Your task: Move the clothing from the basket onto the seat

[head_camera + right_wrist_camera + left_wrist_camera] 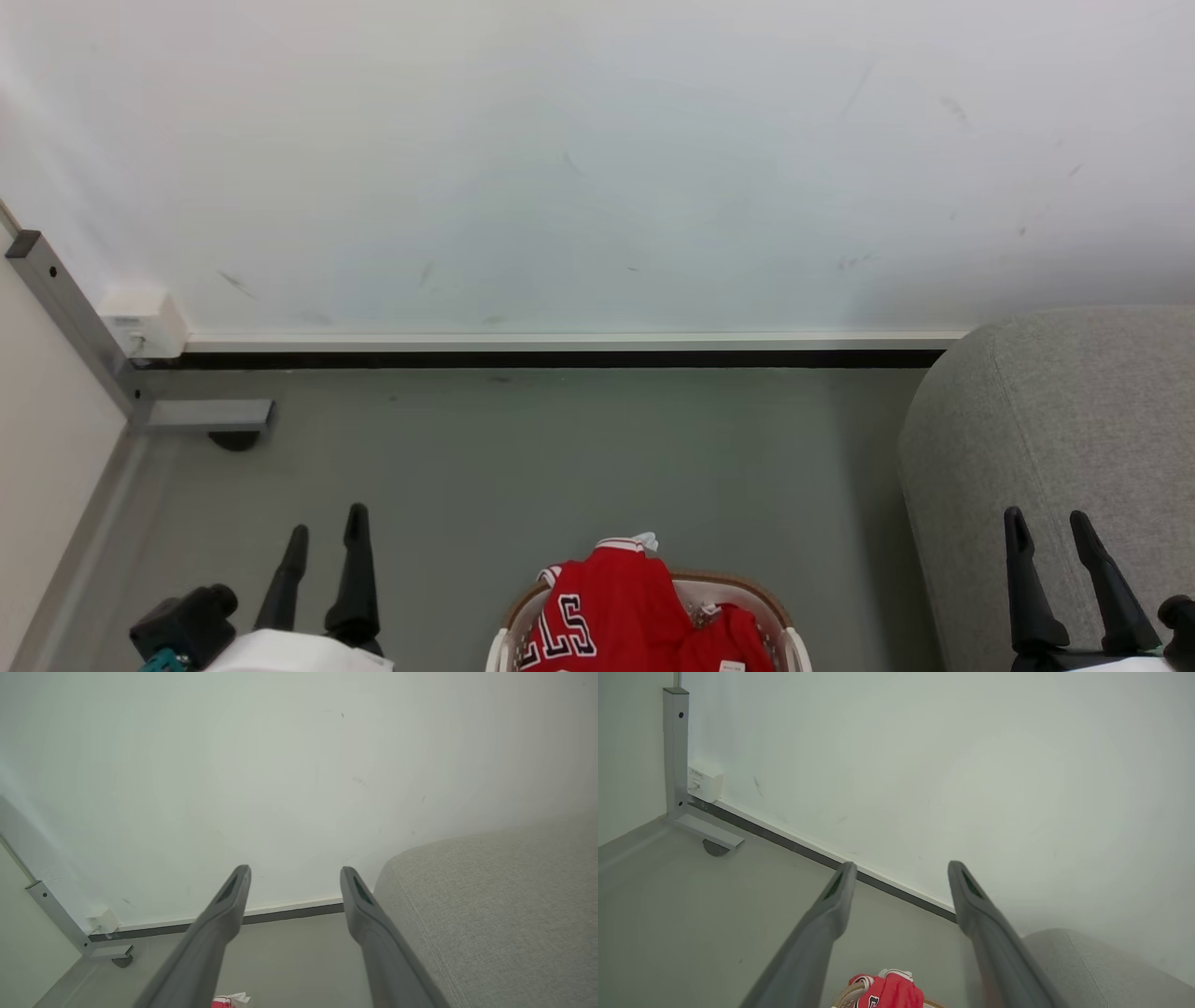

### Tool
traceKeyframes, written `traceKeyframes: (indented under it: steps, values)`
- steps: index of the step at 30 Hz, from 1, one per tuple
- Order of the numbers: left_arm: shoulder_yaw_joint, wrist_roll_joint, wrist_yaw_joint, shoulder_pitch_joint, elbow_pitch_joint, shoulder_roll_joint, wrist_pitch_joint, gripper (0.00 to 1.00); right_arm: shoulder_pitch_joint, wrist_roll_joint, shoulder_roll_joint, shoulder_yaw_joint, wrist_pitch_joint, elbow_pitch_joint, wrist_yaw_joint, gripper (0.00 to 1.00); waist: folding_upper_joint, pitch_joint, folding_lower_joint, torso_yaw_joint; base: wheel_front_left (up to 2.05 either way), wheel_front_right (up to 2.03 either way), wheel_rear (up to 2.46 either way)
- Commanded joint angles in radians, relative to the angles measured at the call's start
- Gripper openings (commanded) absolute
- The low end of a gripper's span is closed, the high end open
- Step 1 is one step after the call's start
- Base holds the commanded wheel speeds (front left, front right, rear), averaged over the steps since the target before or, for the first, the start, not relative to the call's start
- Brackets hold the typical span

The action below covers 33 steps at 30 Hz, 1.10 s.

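Red clothing (621, 611) with black white-outlined letters and white trim is heaped in the white basket (794, 649) with a brown rim, at the bottom middle of the head view. The light grey seat (1055, 420) stands to the basket's right. My left gripper (327, 532) is open and empty, up off the floor to the left of the basket. Over the seat's front my right gripper (1047, 523) is open and empty too. A red bit of the clothing (889, 991) peeks between the left fingers, and the seat (490, 914) spreads to the right of the right fingers.
A white wall (597, 159) with a dark baseboard runs across behind the grey floor (560, 457). A grey metal post with a foot (201, 415) and a small white box (145, 322) sit in the left corner.
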Motion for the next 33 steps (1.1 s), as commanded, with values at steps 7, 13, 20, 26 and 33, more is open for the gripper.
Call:
traceKeyframes:
  steps: [7, 13, 20, 26, 33]
  values:
    - [-0.006, 0.099, -0.009, 0.007, 0.0, 0.013, -0.026, 1.0, 0.01, -0.112, 0.015, -0.034, -0.008, 0.001, -0.001, 1.0, 0.0, -0.002, 0.0, -0.001, 0.0, 0.0, 0.0]
    - [-0.01, 0.16, -0.014, 0.012, 0.009, 0.015, -0.04, 1.0, 0.016, -0.175, 0.03, -0.059, -0.009, 0.01, -0.001, 1.0, 0.0, -0.005, 0.0, -0.002, 0.0, 0.0, 0.0]
    - [-0.013, 0.223, -0.023, 0.014, 0.02, 0.017, -0.054, 1.0, 0.02, -0.243, 0.043, -0.078, -0.009, 0.02, -0.001, 1.0, 0.0, -0.006, 0.0, -0.002, 0.0, 0.0, 0.0]
    - [-0.013, 0.268, -0.03, 0.021, 0.034, 0.017, -0.069, 1.0, 0.028, -0.286, 0.056, -0.094, -0.01, 0.031, -0.002, 1.0, 0.0, -0.009, 0.0, 0.001, 0.0, 0.0, 0.0]
    - [-0.012, 0.323, -0.038, 0.025, 0.05, 0.015, -0.084, 1.0, 0.034, -0.347, 0.069, -0.108, -0.012, 0.043, -0.002, 1.0, 0.0, -0.014, 0.0, 0.002, 0.0, 0.0, 0.0]
